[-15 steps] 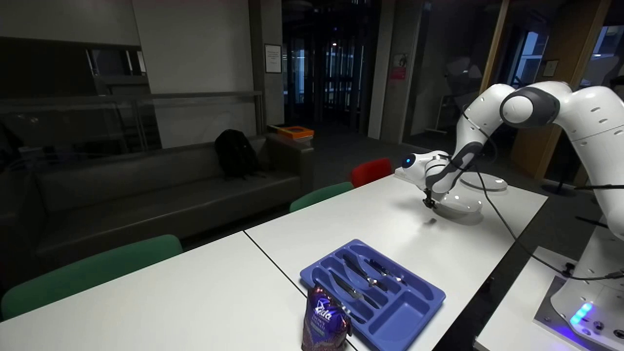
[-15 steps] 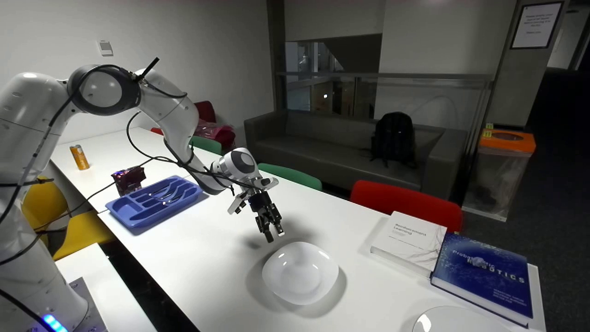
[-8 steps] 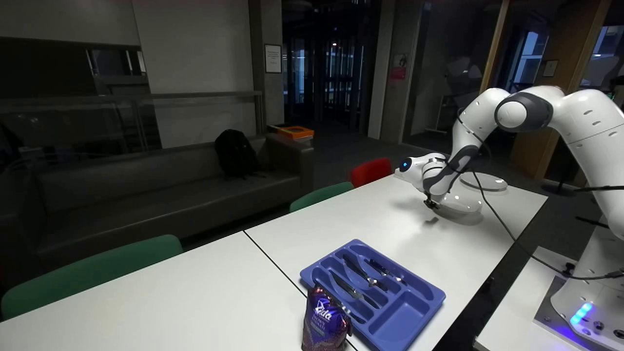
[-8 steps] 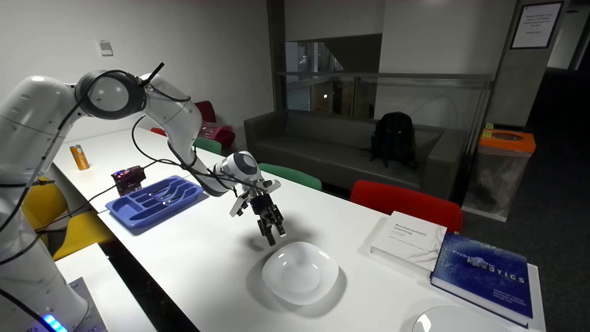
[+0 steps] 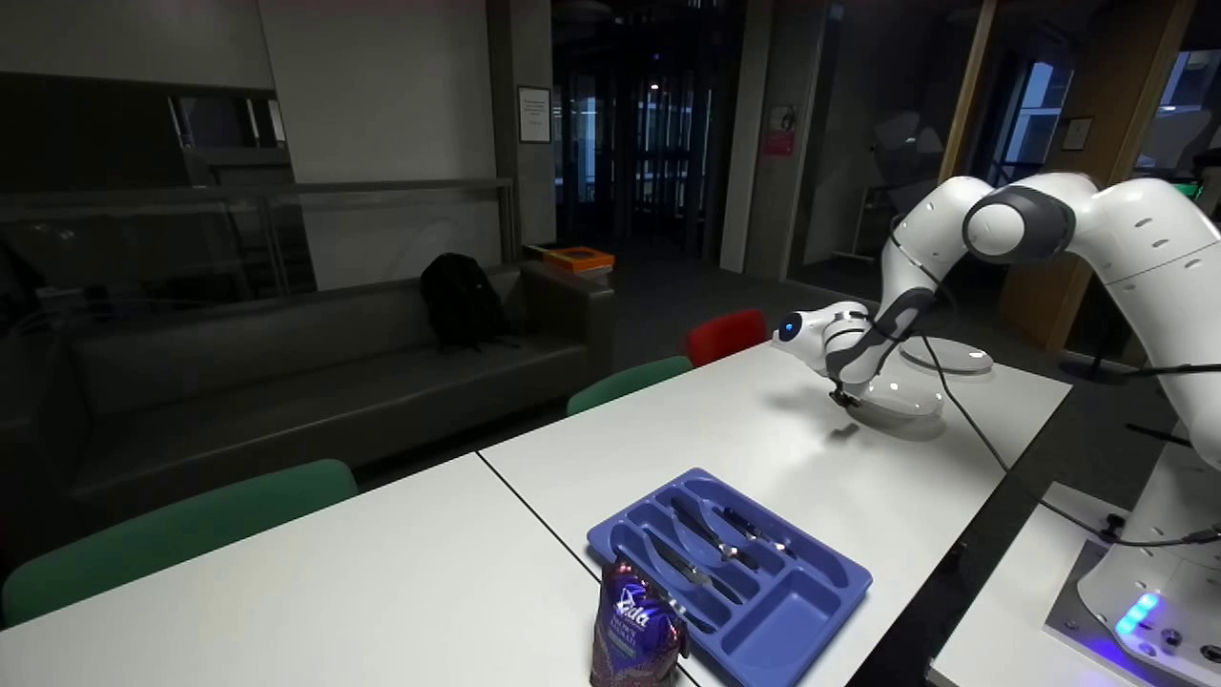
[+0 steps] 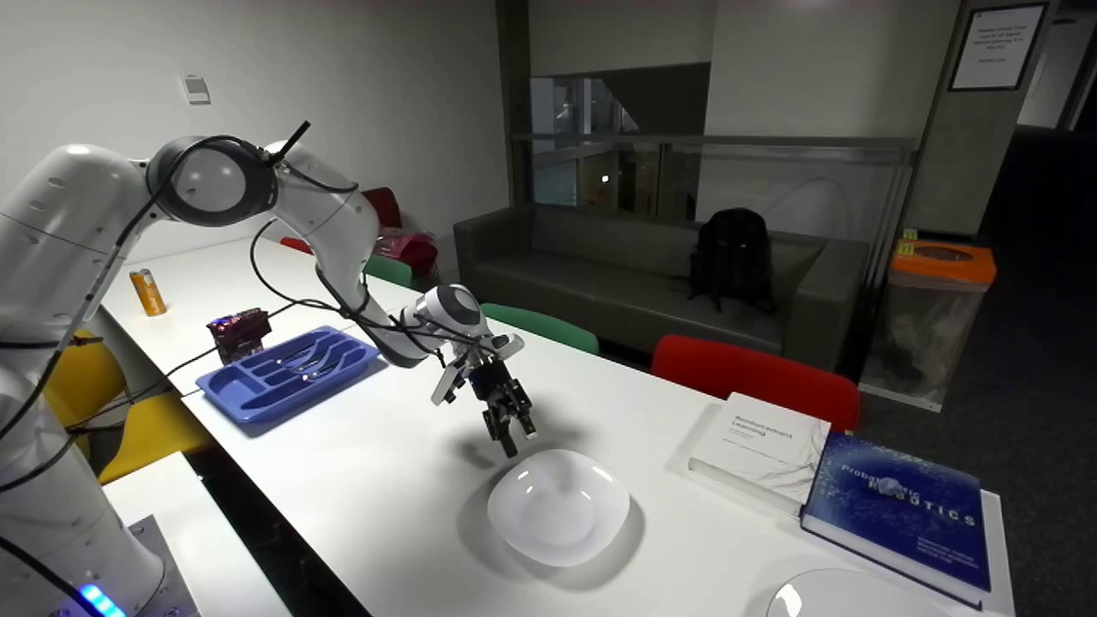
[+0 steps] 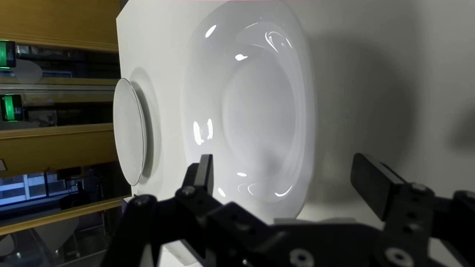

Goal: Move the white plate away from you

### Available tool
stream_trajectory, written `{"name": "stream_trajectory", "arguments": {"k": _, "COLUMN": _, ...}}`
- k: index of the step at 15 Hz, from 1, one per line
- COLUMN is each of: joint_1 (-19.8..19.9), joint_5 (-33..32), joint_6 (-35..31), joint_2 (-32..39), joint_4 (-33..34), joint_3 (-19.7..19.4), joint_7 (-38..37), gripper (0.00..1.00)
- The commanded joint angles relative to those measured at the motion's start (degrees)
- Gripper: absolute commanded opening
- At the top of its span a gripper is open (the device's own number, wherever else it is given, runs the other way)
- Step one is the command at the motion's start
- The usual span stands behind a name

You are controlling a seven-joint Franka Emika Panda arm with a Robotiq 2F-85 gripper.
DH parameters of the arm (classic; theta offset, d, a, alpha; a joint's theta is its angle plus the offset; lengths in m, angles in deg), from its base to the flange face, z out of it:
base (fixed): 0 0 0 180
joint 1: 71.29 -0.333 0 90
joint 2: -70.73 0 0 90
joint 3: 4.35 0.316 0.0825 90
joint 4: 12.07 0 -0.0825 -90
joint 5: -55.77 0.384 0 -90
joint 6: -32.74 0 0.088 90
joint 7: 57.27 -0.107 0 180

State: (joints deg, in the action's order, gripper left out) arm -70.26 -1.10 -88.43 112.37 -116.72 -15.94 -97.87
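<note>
The white plate (image 6: pixel 559 507) is a small dish with a raised, bowl-like rim, resting on the white table. It also shows in an exterior view (image 5: pixel 904 399), partly behind my wrist, and fills the middle of the wrist view (image 7: pixel 259 100). My gripper (image 6: pixel 519 440) is open and empty, just above the table beside the plate's rim. In the wrist view, one finger of the gripper (image 7: pixel 282 163) overlaps the plate and the other is over the table past its rim. I see no clear contact with the plate.
A flatter white plate (image 5: pixel 946 356) lies farther along the table. Two books, white (image 6: pixel 761 450) and blue (image 6: pixel 896 514), lie near the far edge. A blue cutlery tray (image 5: pixel 782 620), a purple bag (image 5: pixel 634 630) and an orange can (image 6: pixel 148 293) stand on the other side.
My gripper has moved slightly toward the white plate's rim, with the upper arm lowering a little. The plate has not moved, and the gripper stays open.
</note>
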Motion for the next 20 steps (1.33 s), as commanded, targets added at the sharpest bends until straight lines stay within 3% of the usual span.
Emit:
{"name": "stream_trajectory", "arguments": {"k": 1, "joint_1": -0.5, "joint_5": -1.9, "joint_6": 2.0, "joint_2": 1.2, "joint_4": 2.0, "joint_3": -0.6, "joint_7": 0.2, "gripper": 1.0}}
{"name": "stream_trajectory", "arguments": {"k": 20, "joint_1": 0.0, "joint_5": -2.1, "joint_6": 3.6, "joint_2": 4.1, "joint_4": 5.0, "joint_3": -1.8, "joint_7": 0.2, "gripper": 1.0}}
